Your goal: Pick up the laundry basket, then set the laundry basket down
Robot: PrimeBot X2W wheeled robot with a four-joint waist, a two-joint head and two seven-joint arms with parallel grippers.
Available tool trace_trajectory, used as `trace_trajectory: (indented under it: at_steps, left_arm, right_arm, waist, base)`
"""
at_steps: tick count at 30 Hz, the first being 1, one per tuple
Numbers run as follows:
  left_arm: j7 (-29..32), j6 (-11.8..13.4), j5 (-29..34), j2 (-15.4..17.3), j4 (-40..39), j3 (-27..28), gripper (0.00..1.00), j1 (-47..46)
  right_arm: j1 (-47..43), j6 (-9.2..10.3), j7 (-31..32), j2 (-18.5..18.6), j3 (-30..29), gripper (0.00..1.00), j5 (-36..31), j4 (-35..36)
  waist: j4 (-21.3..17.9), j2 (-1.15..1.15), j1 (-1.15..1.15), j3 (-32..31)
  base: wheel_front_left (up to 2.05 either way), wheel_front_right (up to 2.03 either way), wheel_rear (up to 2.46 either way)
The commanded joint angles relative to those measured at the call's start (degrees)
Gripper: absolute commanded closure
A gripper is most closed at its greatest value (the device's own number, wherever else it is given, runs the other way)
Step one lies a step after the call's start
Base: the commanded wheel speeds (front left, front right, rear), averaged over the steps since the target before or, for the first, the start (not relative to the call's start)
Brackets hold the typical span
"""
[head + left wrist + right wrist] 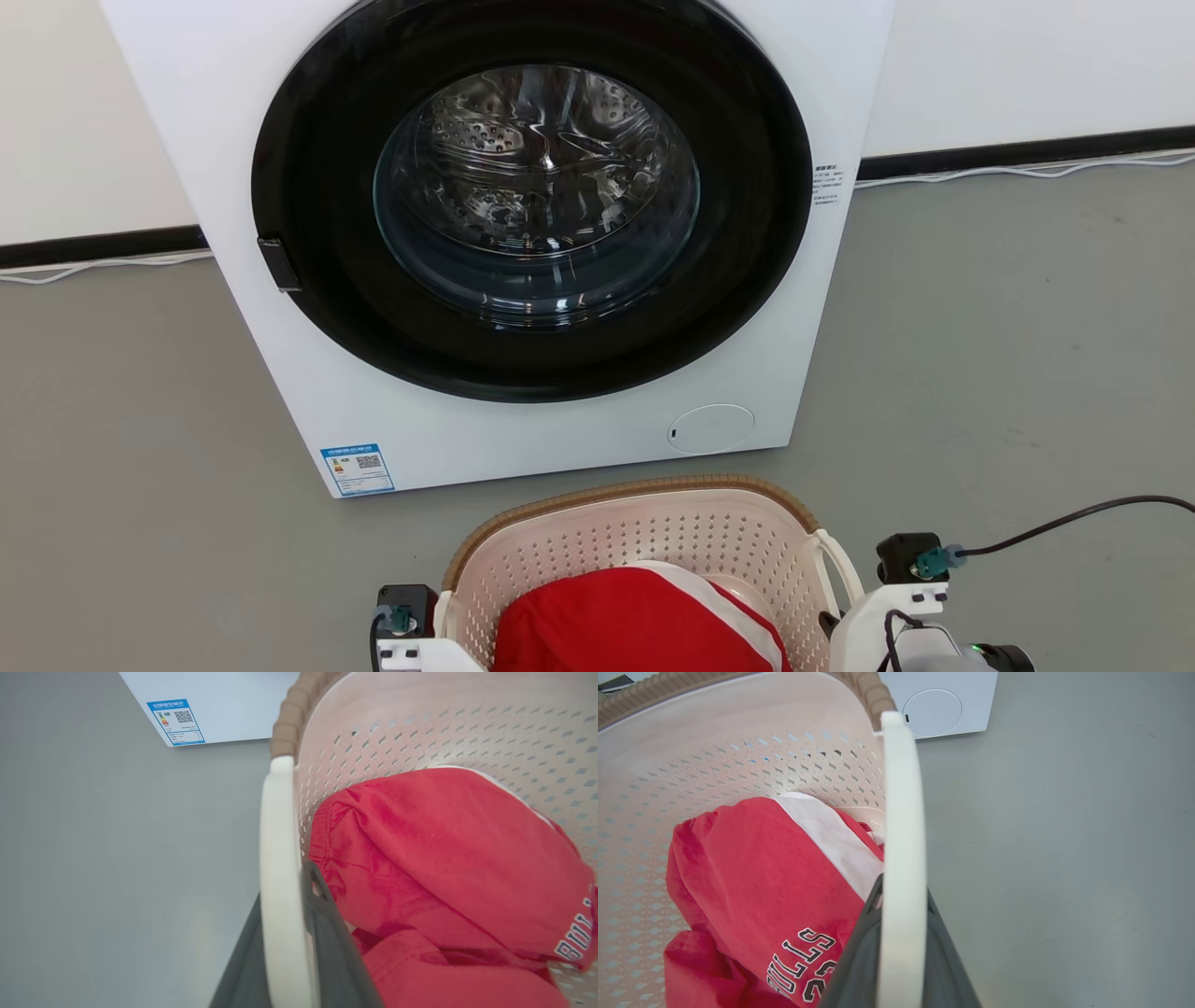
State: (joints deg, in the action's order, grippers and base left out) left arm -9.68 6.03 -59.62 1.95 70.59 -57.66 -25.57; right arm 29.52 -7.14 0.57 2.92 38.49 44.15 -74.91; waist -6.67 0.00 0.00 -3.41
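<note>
Left jaws clamp the laundry basket's [644,537] white left loop handle [278,858], one dark finger [327,933] inside and one outside; right jaws grip the right handle [901,835] the same way. The basket sits upright between both arms, its handle-to-handle axis parallel to the front of the washing machine [280,373] just beyond. Its near end is cropped, leaving the long axis uncertain. A red jersey [635,616] lies inside, grey floor [980,373] around.

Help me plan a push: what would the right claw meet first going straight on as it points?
The white handle of the laundry basket, which the right claw straddles, running ahead to the brown rim; the washing machine likely lies beyond.
</note>
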Motion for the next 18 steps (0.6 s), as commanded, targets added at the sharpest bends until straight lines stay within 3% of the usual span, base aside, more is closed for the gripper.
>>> trace_trajectory:
  at_steps: [1, 18]
  left_arm:
    - [-0.68, -0.03, -0.07, 0.93, 0.00, 0.37, 1.00, -2.10]
    - [-1.82, -0.08, -2.18, 0.93, 0.59, -1.82, 1.00, -3.41]
  right_arm:
    - [1.55, -0.35, -0.76, -0.04, 0.27, 1.00, -0.01, 0.96]
    - [1.84, -0.35, -1.89, -0.04, 1.25, 1.00, 1.07, 0.96]
  waist:
    - [0.03, 0.00, 0.00, 0.02]
    - [-0.32, 0.00, 0.00, 1.93]
  base:
    - [0.00, 0.00, 0.00]
    - [0.00, 0.00, 0.00]
